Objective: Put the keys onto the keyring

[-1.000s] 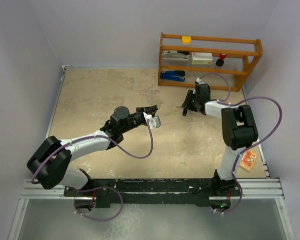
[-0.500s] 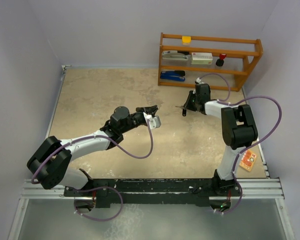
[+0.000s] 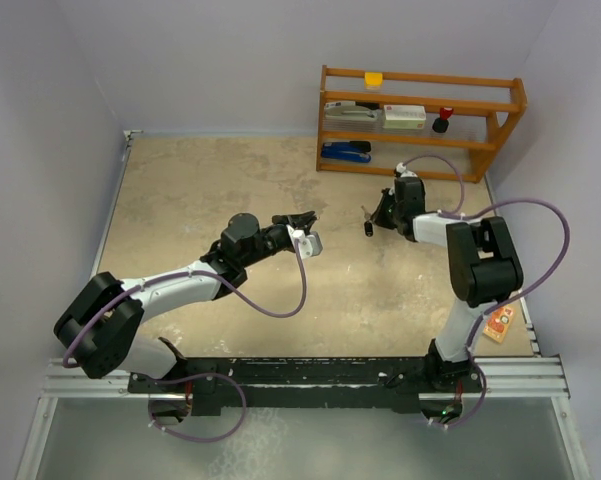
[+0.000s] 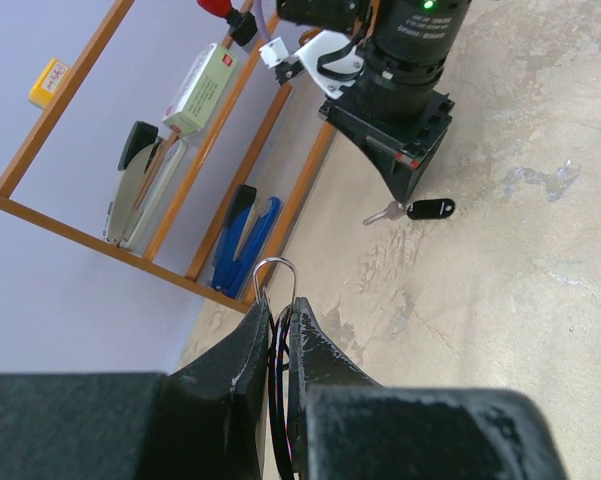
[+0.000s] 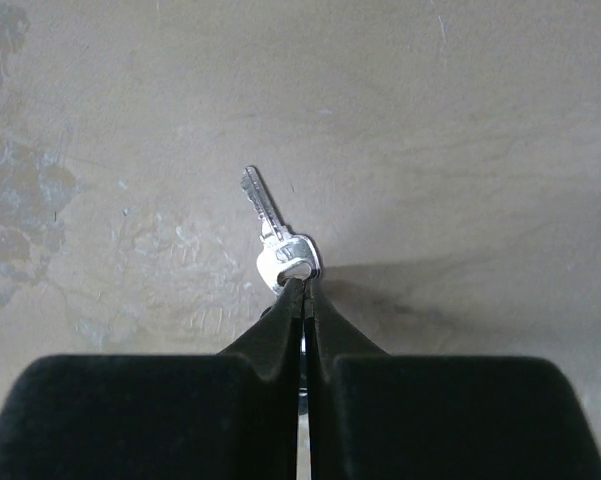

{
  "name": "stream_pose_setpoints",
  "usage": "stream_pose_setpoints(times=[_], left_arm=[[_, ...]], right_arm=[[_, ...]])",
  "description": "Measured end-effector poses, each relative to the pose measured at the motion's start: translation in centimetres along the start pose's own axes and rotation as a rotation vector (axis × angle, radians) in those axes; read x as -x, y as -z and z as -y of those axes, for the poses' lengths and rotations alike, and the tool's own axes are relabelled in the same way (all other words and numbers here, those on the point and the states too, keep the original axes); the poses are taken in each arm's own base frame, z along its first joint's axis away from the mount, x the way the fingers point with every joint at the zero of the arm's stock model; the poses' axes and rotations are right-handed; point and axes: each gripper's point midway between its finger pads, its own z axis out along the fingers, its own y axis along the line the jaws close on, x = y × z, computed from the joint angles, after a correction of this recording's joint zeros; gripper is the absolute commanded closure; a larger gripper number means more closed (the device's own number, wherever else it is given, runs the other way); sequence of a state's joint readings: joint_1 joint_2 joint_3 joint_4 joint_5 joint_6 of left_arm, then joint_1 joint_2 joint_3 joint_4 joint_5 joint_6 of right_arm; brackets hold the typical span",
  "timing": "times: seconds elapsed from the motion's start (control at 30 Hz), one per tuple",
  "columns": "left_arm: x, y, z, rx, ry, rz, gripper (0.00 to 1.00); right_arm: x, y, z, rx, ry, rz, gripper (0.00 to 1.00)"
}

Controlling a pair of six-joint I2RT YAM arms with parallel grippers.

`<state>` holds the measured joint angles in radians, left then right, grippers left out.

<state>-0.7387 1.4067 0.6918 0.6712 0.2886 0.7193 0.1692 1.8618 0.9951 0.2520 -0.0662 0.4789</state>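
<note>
My left gripper (image 3: 308, 217) hovers mid-table, shut on the keyring (image 4: 276, 268). The ring's thin silver wire loop sticks up between the fingertips (image 4: 305, 325). My right gripper (image 3: 375, 213) points down at the table near the shelf. Its jaws (image 5: 305, 285) are shut on the rounded head of a small silver key (image 5: 278, 250), whose blade points away from me. In the left wrist view that key (image 4: 383, 212) shows under the right gripper's tips (image 4: 405, 190), with a black head (image 4: 430, 208) beside them. No green-headed key is in view.
A wooden shelf (image 3: 420, 120) stands at the back right, close behind the right gripper. It holds a blue stapler (image 3: 345, 151), a grey stapler (image 3: 350, 112), a white box (image 3: 404, 116) and small items. An orange card (image 3: 498, 322) lies at the table's right edge.
The right gripper's jaws have closed on the key's head, and the right arm has shifted slightly to the right. The left arm and keyring have not moved.
</note>
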Motion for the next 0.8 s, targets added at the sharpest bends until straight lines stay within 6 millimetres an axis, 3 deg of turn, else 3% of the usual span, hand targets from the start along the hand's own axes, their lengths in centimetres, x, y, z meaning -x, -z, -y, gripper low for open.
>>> stream_pose_setpoints(times=[0.13, 0.57, 0.8], left_arm=[[-0.1, 0.0, -0.1, 0.003, -0.006, -0.002, 1.00], [-0.2, 0.2, -0.3, 0.016, -0.076, 0.008, 1.00], [-0.8, -0.3, -0.1, 0.001, -0.127, -0.006, 1.00]], right_arm=[[0.2, 1.7, -0.1, 0.025, 0.017, 0.066, 1.00], [6.2, 8.2, -3.3, 0.148, 0.090, 0.342, 1.00], [8.9, 12.9, -5.3, 0.225, 0.149, 0.472, 1.00]])
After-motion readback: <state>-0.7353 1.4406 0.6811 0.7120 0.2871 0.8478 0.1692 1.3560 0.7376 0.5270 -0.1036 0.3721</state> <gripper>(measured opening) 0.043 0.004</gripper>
